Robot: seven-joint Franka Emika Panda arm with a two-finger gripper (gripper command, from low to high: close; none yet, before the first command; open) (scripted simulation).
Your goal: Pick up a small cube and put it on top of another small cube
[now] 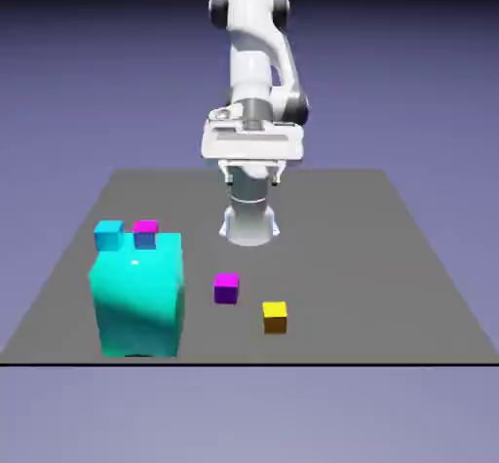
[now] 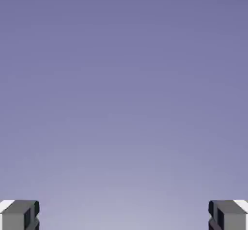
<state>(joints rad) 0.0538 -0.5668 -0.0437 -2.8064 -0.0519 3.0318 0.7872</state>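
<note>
The small yellow cube (image 1: 275, 317) lies on the grey table near its front edge, right of the middle. A small purple-magenta cube (image 1: 226, 288) sits just to its left and a little farther back. My gripper (image 1: 253, 180) hangs high above the table's back part, well away from both cubes. In the hand view the gripper (image 2: 124, 217) is open: one fingertip (image 2: 19, 214) shows in each bottom corner, with only the blue-violet backdrop between them. No cube appears in the hand view.
A large cyan block (image 1: 136, 295) stands at the exterior view's left. On top of it sit a small cyan cube (image 1: 108, 234) and a small magenta-topped blue cube (image 1: 145, 234). The robot base (image 1: 249, 222) stands at the back middle of the grey table (image 1: 390, 256).
</note>
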